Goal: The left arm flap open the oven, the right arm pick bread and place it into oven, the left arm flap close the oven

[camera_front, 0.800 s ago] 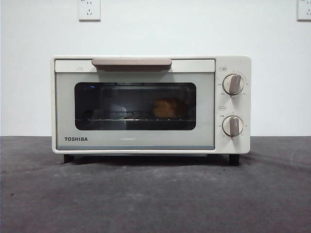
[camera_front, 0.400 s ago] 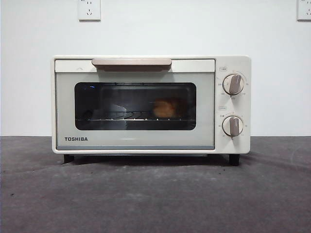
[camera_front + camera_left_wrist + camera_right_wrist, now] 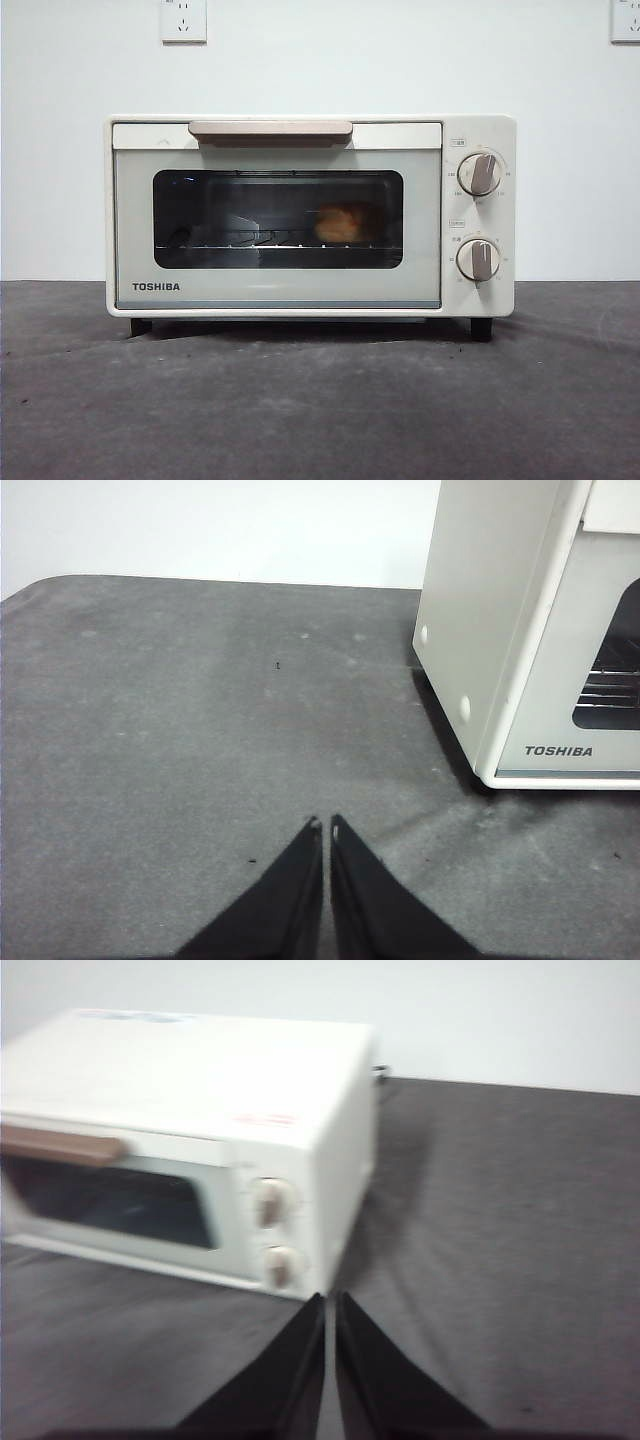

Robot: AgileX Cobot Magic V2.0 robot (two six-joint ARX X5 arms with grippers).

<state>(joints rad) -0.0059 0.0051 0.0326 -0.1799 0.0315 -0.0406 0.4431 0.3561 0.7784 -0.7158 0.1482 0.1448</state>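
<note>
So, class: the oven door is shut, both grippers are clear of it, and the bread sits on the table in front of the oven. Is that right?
Not quite. The bread is not on the table; the front view shows it inside the oven, on the rack behind the shut door's window. The rest holds: the left gripper and right gripper are clear of it.

A cream-white boxy toaster oven [image 3: 310, 215] with a dark glass window [image 3: 278, 218], beige bar handle [image 3: 270, 129] and two beige-capped round knobs [image 3: 480, 173] carries black TOSHIBA lettering [image 3: 157, 286]; a lumpy orange-tan bun [image 3: 338, 223] glows behind the glass, above a mottled dark grey tabletop [image 3: 320, 410] and before a plain white wall [image 3: 400, 55].
</note>
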